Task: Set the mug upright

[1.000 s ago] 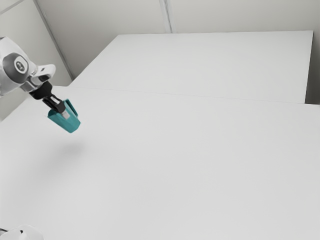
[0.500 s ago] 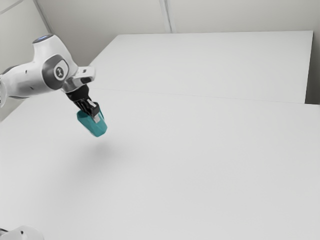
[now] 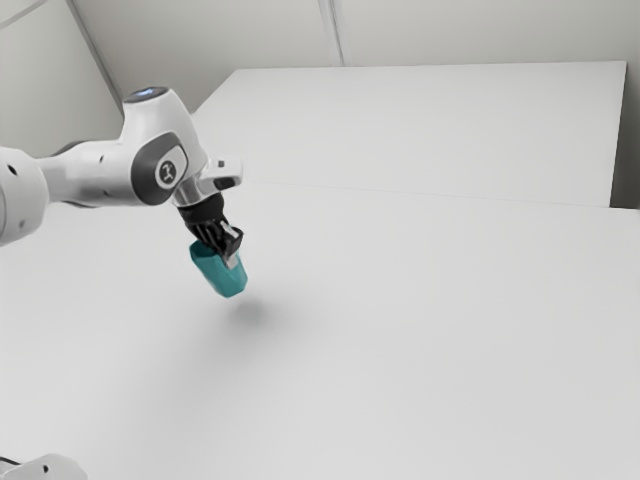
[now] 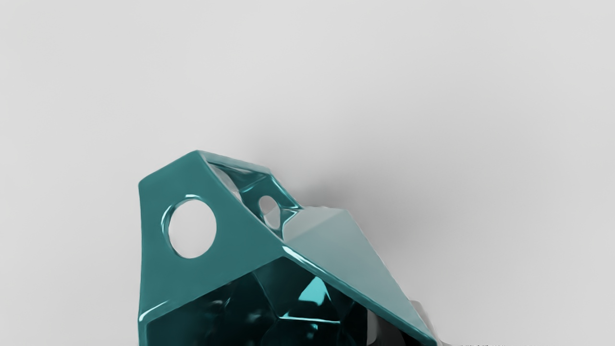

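Pale walls (image 3: 260,30) with a narrow vertical seam stand behind a broad, smooth white table (image 3: 420,340), and beyond its far edge lies a second flat white surface (image 3: 430,130). A white arm with dark grey joint covers (image 3: 100,172) comes in from the exterior view's left, its nearer part cut off by the frame. At its end, the black two-finger gripper (image 3: 230,258) is clamped on the wall of a teal, faceted, glossy mug (image 3: 220,277). In the wrist view, one finger (image 4: 377,332) is inside the mug and the other (image 4: 423,312) is outside, mostly hidden behind the wall; the frame cuts off both.

The mug is held above the table, tilted, its mouth facing up toward the exterior view's left. A soft grey shadow (image 3: 250,312) lies on the table near it. The handle (image 4: 153,269), pierced by round holes, is plain in the wrist view, but in the exterior view it is hard to make out. The inside is dark, its depth hidden, and part of the rim is cut off. At the exterior view's lower left corner, a rounded white piece (image 3: 50,470) is also cut off.
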### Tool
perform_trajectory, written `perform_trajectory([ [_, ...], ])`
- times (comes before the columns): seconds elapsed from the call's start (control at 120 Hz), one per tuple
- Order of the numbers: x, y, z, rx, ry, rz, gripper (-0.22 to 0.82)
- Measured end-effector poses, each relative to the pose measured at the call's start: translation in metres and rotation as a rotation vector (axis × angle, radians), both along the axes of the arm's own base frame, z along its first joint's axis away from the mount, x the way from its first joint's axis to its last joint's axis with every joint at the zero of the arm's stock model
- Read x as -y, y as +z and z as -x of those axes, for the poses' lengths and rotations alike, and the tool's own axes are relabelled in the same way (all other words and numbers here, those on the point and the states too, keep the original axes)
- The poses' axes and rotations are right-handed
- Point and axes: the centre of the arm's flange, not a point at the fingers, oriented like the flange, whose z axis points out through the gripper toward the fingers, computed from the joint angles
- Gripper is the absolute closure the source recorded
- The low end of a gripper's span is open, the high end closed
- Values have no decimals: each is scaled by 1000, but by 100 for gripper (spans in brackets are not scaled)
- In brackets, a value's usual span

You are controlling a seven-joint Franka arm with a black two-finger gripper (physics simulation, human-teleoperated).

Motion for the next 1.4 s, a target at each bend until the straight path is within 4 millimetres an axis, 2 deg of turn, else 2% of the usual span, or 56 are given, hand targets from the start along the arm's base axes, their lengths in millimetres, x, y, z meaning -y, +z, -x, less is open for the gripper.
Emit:
perform_trajectory([
  [0.092, -32, -5, 6, -9, 88, -8, 77],
  [0.158, -41, -9, 9, -13, 121, -11, 77],
  [0.317, -27, -21, 13, -19, 126, -13, 77],
  [0.583, -28, -36, 15, -5, 160, -6, 77],
  [1.15, -1, -68, 16, 11, 146, 39, 77],
  [1.233, 0, -69, 17, 14, 149, 40, 70],
  [1.4, -3, -68, 16, 22, 160, 40, 43],
])
